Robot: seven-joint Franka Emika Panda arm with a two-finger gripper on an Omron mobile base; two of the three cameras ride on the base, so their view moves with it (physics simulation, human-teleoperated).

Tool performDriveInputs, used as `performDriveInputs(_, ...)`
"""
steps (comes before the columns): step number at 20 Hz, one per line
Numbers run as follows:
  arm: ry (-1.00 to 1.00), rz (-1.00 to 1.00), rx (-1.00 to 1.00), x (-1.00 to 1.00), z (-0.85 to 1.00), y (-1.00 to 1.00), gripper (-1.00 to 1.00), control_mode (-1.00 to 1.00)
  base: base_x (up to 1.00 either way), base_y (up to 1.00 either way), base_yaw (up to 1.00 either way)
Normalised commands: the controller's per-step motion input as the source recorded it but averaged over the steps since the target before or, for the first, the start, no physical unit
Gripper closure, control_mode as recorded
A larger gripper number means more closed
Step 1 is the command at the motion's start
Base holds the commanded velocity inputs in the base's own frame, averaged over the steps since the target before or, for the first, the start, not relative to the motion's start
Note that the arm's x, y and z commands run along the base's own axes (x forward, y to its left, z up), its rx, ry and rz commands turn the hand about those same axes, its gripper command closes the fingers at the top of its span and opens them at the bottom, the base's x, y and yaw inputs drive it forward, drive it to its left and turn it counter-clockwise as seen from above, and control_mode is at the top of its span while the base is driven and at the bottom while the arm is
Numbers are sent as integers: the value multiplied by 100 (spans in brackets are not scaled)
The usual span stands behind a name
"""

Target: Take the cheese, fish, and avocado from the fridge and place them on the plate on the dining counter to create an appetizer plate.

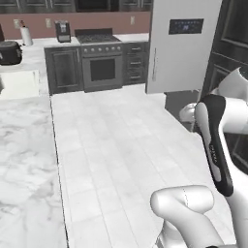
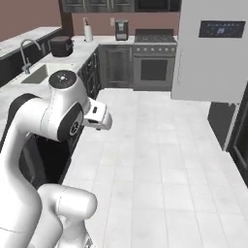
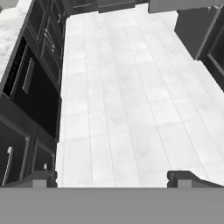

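**Operator:** Checking the two-finger gripper [image 3: 112,177] first: what position are the dark fingertips [image 3: 40,178] in?

**Technician:** The hand view places them at opposite sides of its lower edge, spread wide apart, nothing between them. Below them lies the white tiled floor [image 3: 127,100], with dark cabinet fronts [image 3: 26,87] along one side.

**Operator:** Where is the tall grey fridge [image 1: 181,43]?

**Technician:** It stands at the right, past the white robot arm [image 1: 215,145]. A large pale grey door panel carrying a small dark display [image 2: 221,28] faces the room. Its interior cannot be seen, so the cheese, fish and avocado cannot be located.

**Operator:** What are the other fixtures?

**Technician:** A steel range with oven [image 1: 101,60] sits at the far wall beside the fridge. A white marble worktop [image 1: 24,160] runs along the left; a sink with a curved tap [image 2: 29,53] is set into it.
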Motion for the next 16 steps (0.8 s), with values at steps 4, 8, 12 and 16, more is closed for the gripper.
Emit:
performDriveInputs(4, 0, 0, 0, 0, 0, 0, -100, 100, 100, -36, 21)
performDriveInputs(8, 0, 0, 0, 0, 0, 0, -100, 100, 100, -31, 4)
performDriveInputs(12, 0, 0, 0, 0, 0, 0, -100, 100, 100, -16, 0)
performDriveInputs(16, 0, 0, 0, 0, 0, 0, -100, 100, 100, -9, 0)
